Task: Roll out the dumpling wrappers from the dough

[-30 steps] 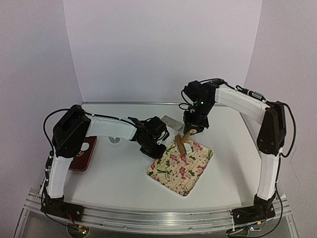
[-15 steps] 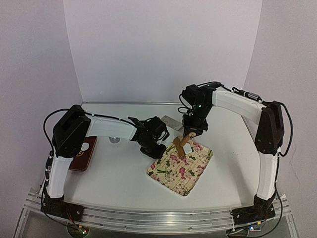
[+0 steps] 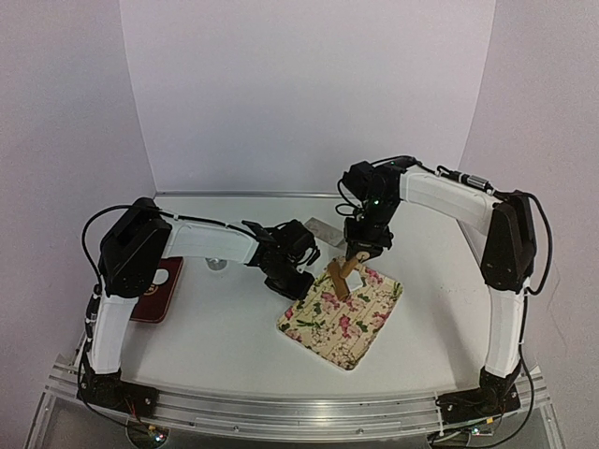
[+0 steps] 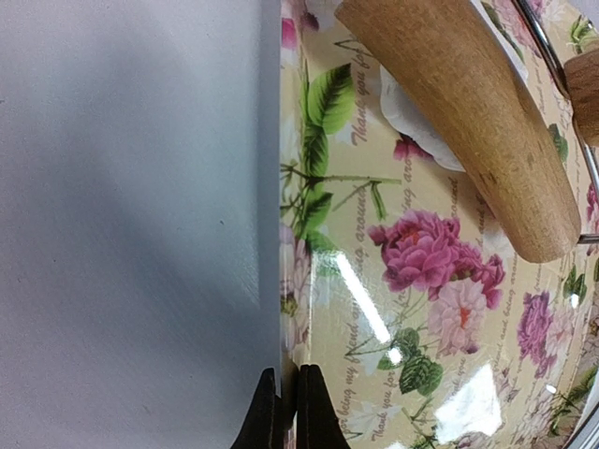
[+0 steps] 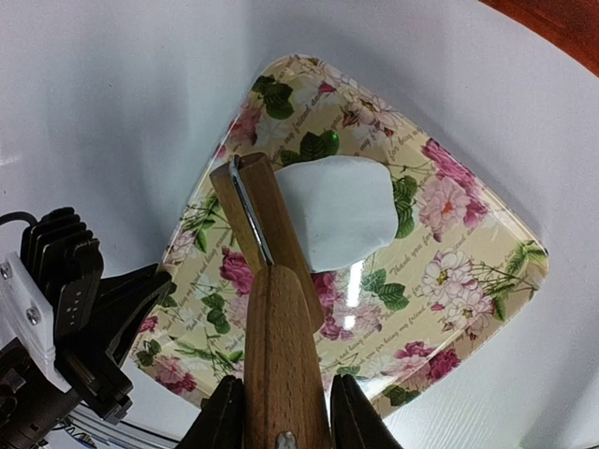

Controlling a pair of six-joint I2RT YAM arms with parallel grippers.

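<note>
Right wrist view: right gripper [image 5: 285,412] clamped on wooden roller [image 5: 279,251] handle. Flattened white dough [image 5: 337,210] lying against the roller's barrel, on floral tray [image 5: 449,271]. Left wrist view only: left gripper [image 4: 288,416] pinched shut on tray rim, near roller's end.

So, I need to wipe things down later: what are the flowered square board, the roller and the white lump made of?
Flowered square board: probably glossy plastic or laminate, given its sharp light reflections. Brown wooden roller: matte wood with visible grain, on a thin metal wire frame. White lump: soft matte dough, apparently, with uneven edges.
</note>
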